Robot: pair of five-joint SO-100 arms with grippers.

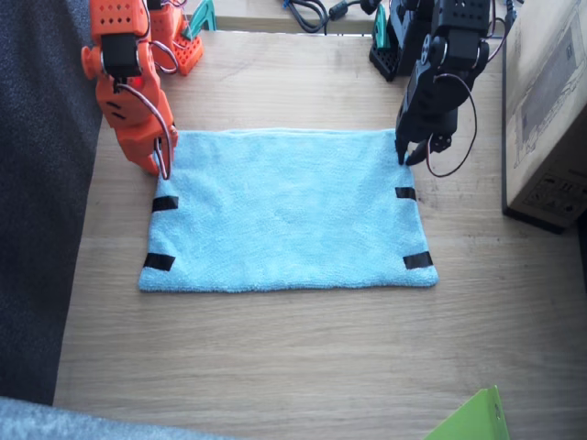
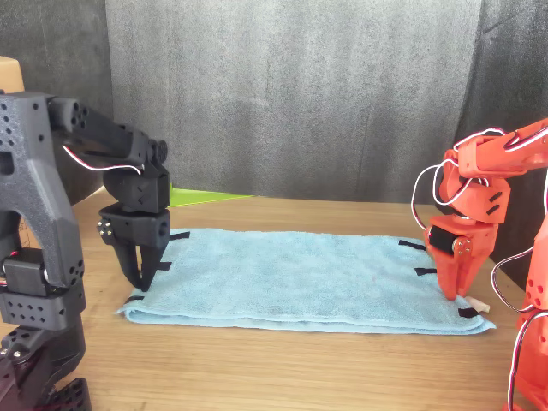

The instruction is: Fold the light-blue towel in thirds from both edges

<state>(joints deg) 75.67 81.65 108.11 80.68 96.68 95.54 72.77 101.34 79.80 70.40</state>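
The light-blue towel [image 1: 284, 215] [image 2: 300, 278] lies flat on the wooden table, with black tape strips [image 1: 165, 203] on both short edges. My right gripper [image 1: 163, 158] [image 2: 454, 291], the orange one, points down onto the towel's far corner on its side. Its jaws look close together, and whether they pinch cloth is unclear. A small white tag [image 2: 476, 302] sticks out beside it. My left gripper [image 1: 407, 156] [image 2: 141, 276], the black one, hangs tip-down at the opposite far corner. A narrow gap shows between its fingers, just above the cloth.
A cardboard box [image 1: 548, 110] stands close beside the left arm. A lime-green sheet corner [image 1: 472, 420] lies at the table's near edge. Cables and arm bases [image 1: 303, 11] sit at the far edge. A dark curtain [image 2: 300, 86] hangs behind the table.
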